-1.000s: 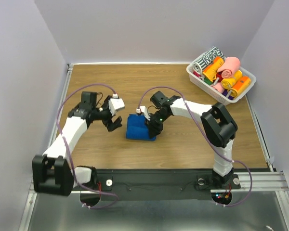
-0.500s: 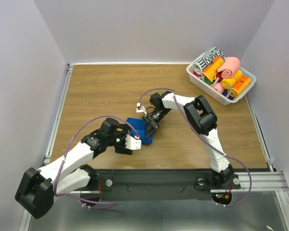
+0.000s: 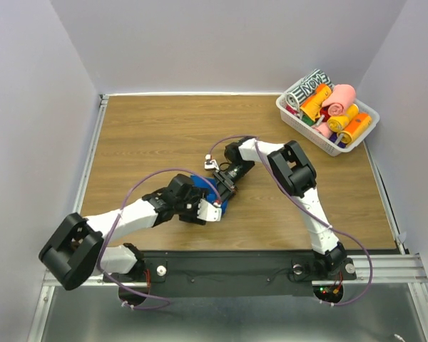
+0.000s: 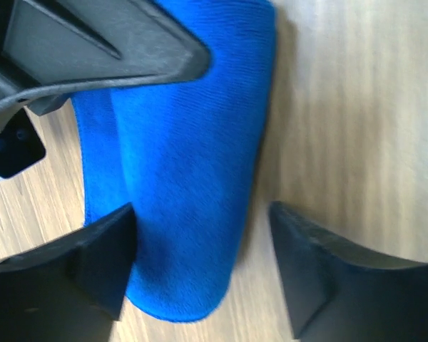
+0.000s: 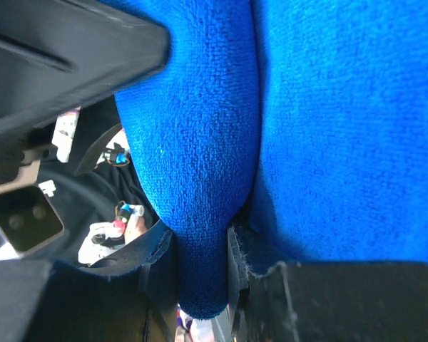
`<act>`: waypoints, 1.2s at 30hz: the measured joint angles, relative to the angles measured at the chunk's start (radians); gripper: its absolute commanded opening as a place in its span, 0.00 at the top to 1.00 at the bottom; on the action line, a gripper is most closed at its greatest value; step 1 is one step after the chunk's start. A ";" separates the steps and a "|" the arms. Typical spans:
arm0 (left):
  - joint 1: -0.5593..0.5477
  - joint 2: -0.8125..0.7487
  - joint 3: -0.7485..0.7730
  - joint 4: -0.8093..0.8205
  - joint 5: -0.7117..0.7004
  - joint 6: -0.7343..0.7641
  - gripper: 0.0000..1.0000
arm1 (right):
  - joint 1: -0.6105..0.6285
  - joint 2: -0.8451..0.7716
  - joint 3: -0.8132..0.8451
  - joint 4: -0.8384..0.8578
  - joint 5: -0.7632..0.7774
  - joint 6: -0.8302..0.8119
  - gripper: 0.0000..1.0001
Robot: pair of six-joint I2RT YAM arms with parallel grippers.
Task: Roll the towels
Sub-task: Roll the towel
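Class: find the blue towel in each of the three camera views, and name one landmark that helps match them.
Top external: the blue towel lies near the table's middle, between both arms.
Left wrist: it runs from top centre to bottom left, its lower end inside the open left gripper.
Right wrist: it fills most of the picture, one fold pinched at the bottom.
Shared landmark: the right gripper, clamped on the towel.

white basket [image 3: 304, 129] of towel rolls [image 3: 340, 114]
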 measured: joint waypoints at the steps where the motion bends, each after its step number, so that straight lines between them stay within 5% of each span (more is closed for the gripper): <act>1: -0.002 0.019 0.012 0.002 -0.007 -0.007 0.38 | 0.000 0.002 0.002 -0.005 0.000 0.000 0.82; 2: -0.002 0.050 0.032 0.005 -0.017 -0.016 0.50 | -0.001 0.002 0.002 -0.007 0.001 0.000 0.80; 5: -0.002 0.129 0.101 -0.025 -0.023 -0.064 0.62 | -0.015 0.002 0.008 -0.014 0.011 0.002 0.75; 9: -0.001 0.149 0.136 -0.051 -0.002 -0.113 0.69 | -0.050 0.002 0.033 -0.030 0.035 0.020 0.68; 12: -0.001 0.169 0.157 -0.053 0.013 -0.145 0.73 | -0.085 0.002 0.056 -0.032 0.053 0.054 0.48; 15: 0.002 0.194 0.187 -0.077 0.028 -0.170 0.74 | -0.133 0.000 0.061 -0.021 0.065 0.101 0.31; 22: 0.089 0.314 0.344 -0.243 0.176 -0.191 0.73 | -0.309 -0.103 0.043 0.077 0.138 0.186 0.28; 26: 0.182 0.439 0.488 -0.391 0.320 -0.188 0.68 | -0.362 -0.262 -0.065 0.191 0.202 0.213 0.11; 36: 0.346 0.790 0.851 -0.796 0.636 -0.109 0.62 | -0.351 -0.702 -0.339 0.364 0.397 0.081 0.00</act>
